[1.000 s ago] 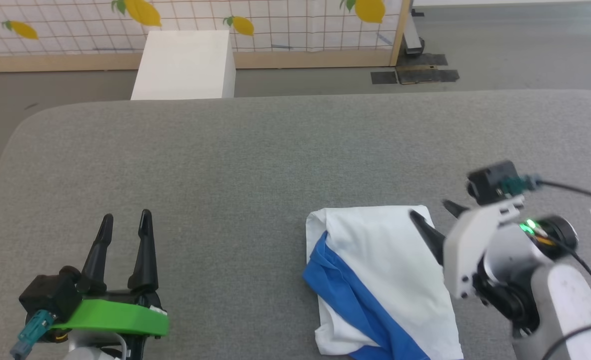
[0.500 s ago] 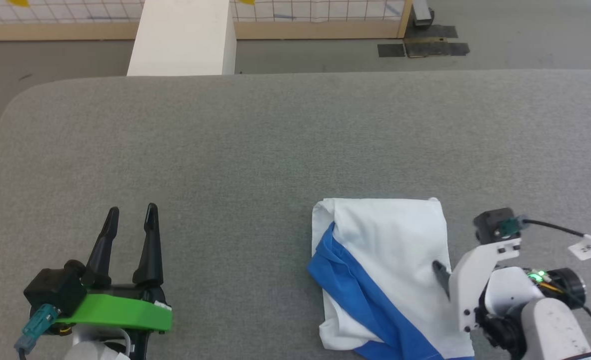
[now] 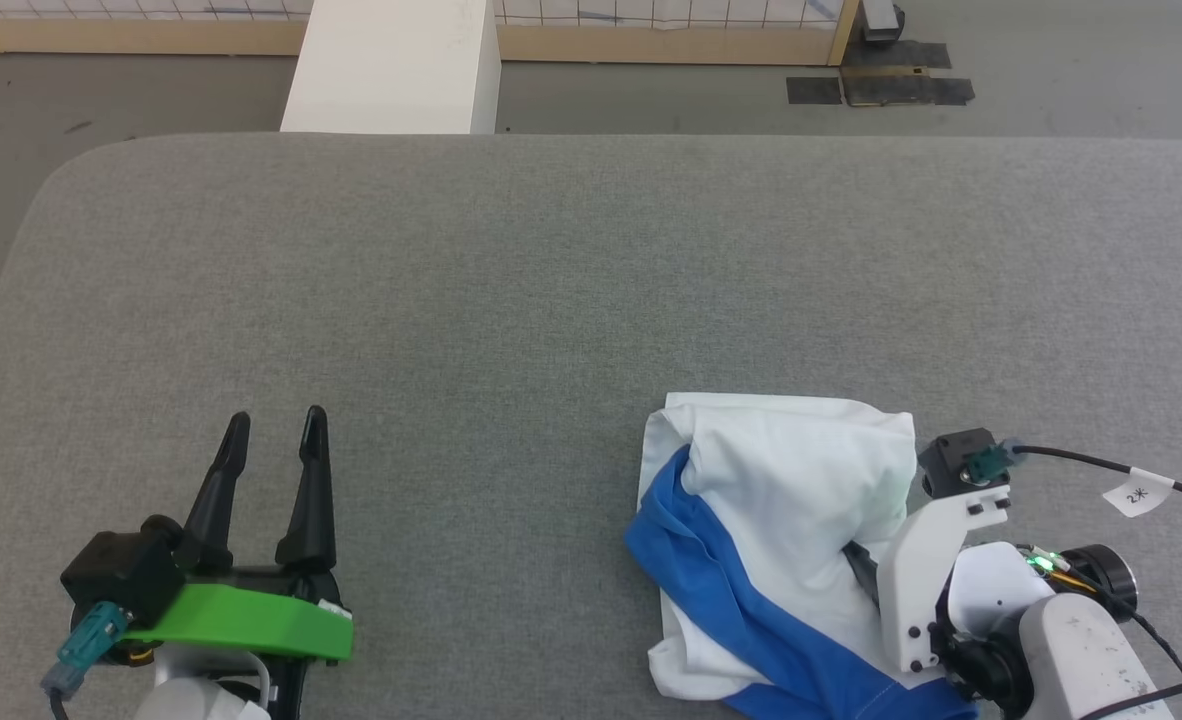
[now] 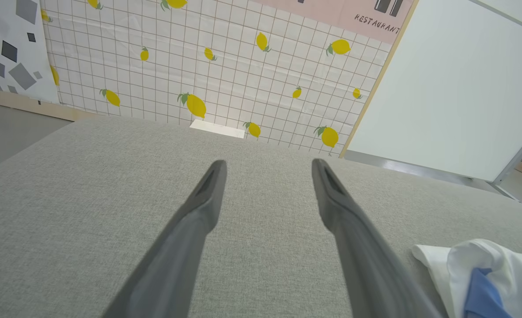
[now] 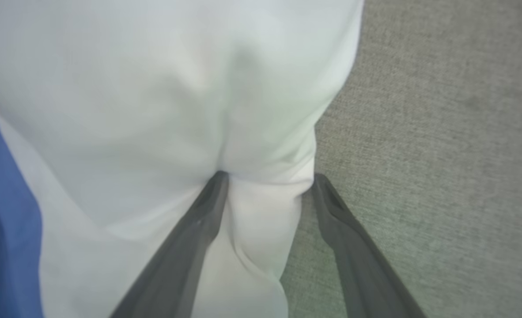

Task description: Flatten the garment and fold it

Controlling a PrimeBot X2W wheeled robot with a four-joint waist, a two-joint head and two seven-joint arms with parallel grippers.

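The garment (image 3: pixel 801 480), a folded white T-shirt with a royal-blue band across it, lies on the grey table at the near right. Its right half is bunched into a raised hump. My right gripper (image 3: pixel 866 570) sits low at the garment's right edge, mostly hidden behind its own white wrist. In the right wrist view the right gripper (image 5: pixel 267 181) is open, its two fingers apart with a fold of the white garment (image 5: pixel 155 110) between them. My left gripper (image 3: pixel 277 420) rests open at the near left, far from the garment (image 4: pixel 477 274), with nothing between its fingers (image 4: pixel 208 190).
The grey padded table (image 3: pixel 551 280) stretches wide and bare to the back and left. A white box (image 3: pixel 391 65) stands on the floor beyond its far edge. A black cable with a white tag (image 3: pixel 1136 493) trails from my right wrist.
The head camera has tilted down. My right gripper has come down onto the garment's right edge, and the white cloth there has bunched into a hump. The left arm has stayed put.
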